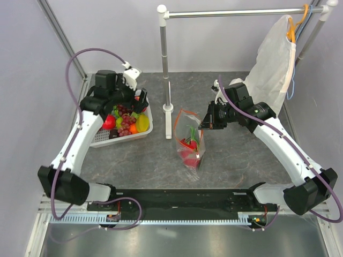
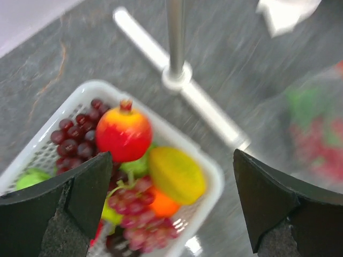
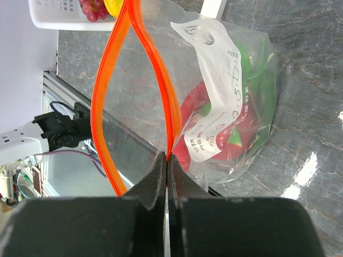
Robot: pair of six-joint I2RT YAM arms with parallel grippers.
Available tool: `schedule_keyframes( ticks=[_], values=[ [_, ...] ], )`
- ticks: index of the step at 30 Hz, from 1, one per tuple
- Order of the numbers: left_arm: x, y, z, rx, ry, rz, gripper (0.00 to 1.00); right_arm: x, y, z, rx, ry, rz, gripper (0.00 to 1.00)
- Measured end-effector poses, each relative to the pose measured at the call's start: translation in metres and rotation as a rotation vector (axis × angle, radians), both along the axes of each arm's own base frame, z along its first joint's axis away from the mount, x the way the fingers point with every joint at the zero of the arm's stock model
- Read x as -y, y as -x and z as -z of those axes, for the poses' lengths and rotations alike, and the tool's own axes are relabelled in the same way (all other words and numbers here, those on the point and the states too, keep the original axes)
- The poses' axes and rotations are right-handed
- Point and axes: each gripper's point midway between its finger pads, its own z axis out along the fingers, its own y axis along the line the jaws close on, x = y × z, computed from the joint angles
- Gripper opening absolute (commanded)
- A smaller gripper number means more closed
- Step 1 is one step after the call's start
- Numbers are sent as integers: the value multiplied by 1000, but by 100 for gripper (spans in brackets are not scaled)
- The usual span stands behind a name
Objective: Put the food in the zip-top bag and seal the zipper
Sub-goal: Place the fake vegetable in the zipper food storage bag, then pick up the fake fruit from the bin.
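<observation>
We find the right tool (image 3: 167, 176) clamped on the orange zipper (image 3: 162, 80) of the bag (image 3: 257, 80), which stands on the counter (image 1: 241, 155) with red and green food (image 3: 193, 107) inside, while the left tool (image 2: 171, 160) hangs open over the basket (image 2: 217, 174).

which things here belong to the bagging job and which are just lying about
Job: clear zip-top plastic bag; its orange-red zipper strip; glossy plastic toy fruits; white slotted basket; right gripper, jaws shut on the strip; left gripper, open over the basket.
Lying about: white garment cover on orange hanger; metal rail stand.
</observation>
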Motion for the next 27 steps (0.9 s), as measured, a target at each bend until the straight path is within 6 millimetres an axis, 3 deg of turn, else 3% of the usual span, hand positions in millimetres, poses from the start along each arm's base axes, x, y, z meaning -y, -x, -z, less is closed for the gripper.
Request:
schedule_keyframes(
  ticks=[6, 12, 20, 23, 27],
  values=[
    [-18, -32, 69, -84, -309, 115, 100, 0, 0, 0, 1, 0, -1, 0],
    [-26, -62, 99, -107, -445, 173, 99, 0, 0, 0, 2, 2, -3, 0],
    [-35, -78, 137, -167, -534, 191, 94, 1, 0, 1, 5, 5, -6, 0],
    [-37, -81, 146, -181, -554, 192, 88, 1, 0, 1, 4, 6, -6, 0],
    [-39, -83, 151, -184, -566, 191, 67, 1, 1, 4, -1, 9, -7, 0]
  ],
)
